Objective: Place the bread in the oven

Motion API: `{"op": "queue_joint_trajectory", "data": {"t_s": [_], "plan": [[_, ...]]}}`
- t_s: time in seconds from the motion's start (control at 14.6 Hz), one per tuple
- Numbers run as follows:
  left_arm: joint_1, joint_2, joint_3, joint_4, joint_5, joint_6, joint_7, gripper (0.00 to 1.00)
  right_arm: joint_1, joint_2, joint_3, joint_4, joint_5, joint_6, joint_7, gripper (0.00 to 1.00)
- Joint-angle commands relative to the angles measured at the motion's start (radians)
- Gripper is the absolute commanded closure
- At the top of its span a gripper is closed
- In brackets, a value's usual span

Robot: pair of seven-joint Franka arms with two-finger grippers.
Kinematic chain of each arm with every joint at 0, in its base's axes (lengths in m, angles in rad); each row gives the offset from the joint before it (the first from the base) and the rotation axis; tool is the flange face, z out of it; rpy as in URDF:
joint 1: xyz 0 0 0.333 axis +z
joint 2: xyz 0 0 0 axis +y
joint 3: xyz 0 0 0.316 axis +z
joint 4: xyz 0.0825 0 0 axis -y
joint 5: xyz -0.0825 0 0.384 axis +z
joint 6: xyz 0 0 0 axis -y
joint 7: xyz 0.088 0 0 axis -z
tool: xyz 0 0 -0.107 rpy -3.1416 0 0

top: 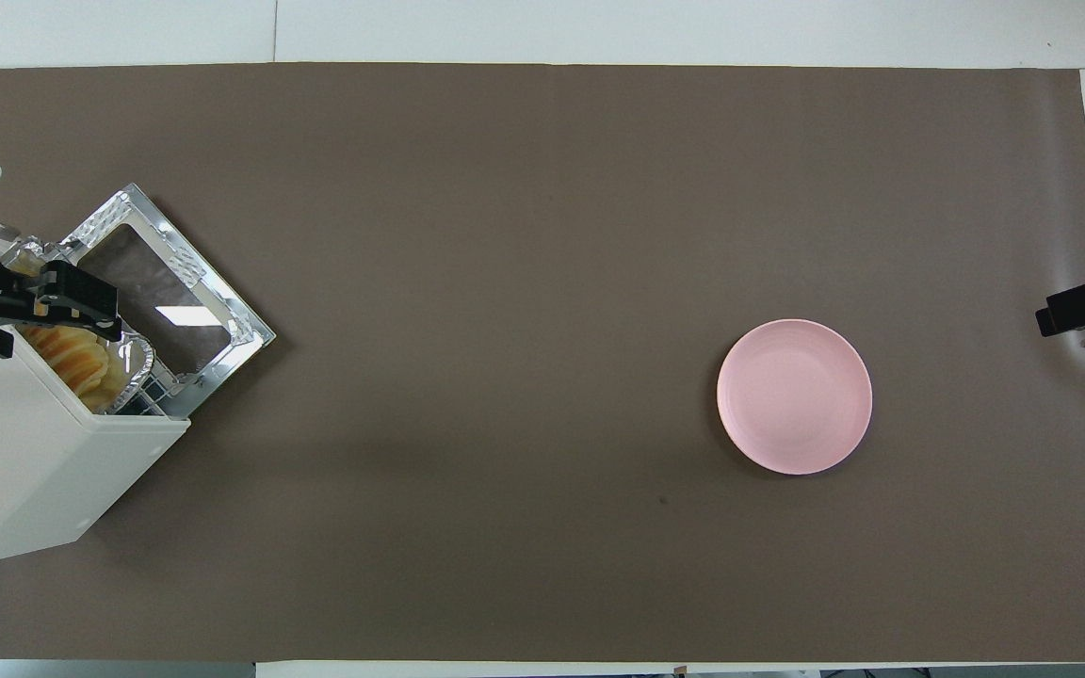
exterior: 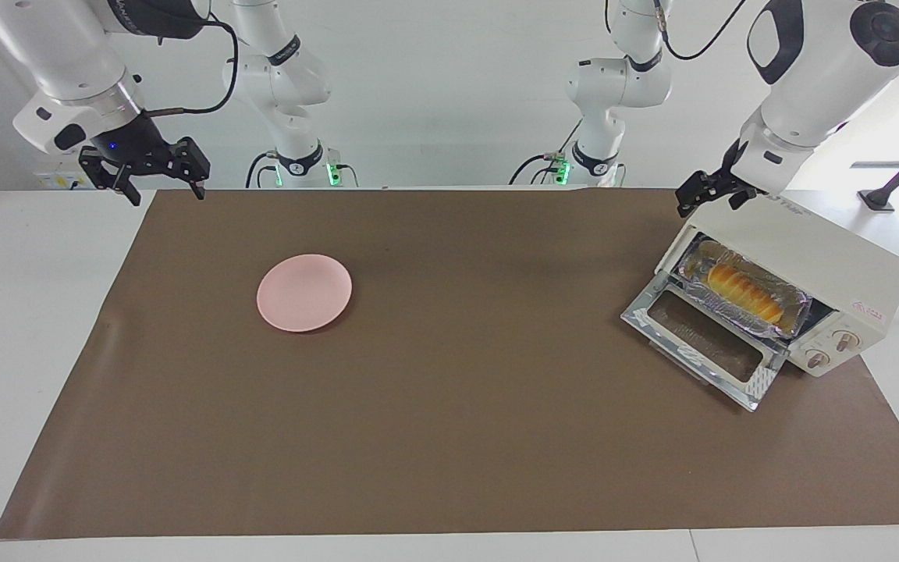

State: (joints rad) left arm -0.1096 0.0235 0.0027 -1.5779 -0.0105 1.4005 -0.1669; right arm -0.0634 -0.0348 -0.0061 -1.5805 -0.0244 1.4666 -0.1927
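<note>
The bread (exterior: 746,293) lies in a foil tray (exterior: 797,321) inside the oven (exterior: 824,269), just below and in front of the left end effector (exterior: 713,193), which hovers over the oven's top front edge with fingers parted, grasping nothing. We judge the loaf light, soft and easily crushed; we would handle it by the tray's stiffer rim. The glass door (exterior: 703,343) hangs open. The right end effector (exterior: 154,176) waits released over the bench (exterior: 449,468) edge, well apart from a pink plate (exterior: 304,292)
</note>
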Motion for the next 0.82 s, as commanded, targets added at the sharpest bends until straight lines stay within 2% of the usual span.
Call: {"op": "queue_joint_trajectory", "data": {"t_s": [0.0,0.75], "plan": [[0.039,-0.019,-0.029,-0.007,0.003,-0.032,0.023,0.0,-0.012,-0.024,0.009,-0.023,0.001,-0.009,-0.002,0.0],[0.036,-0.028,-0.03,-0.024,-0.008,0.018,0.063,0.0,-0.012,-0.024,0.009,-0.023,0.001,-0.009,-0.002,0.0]]}}
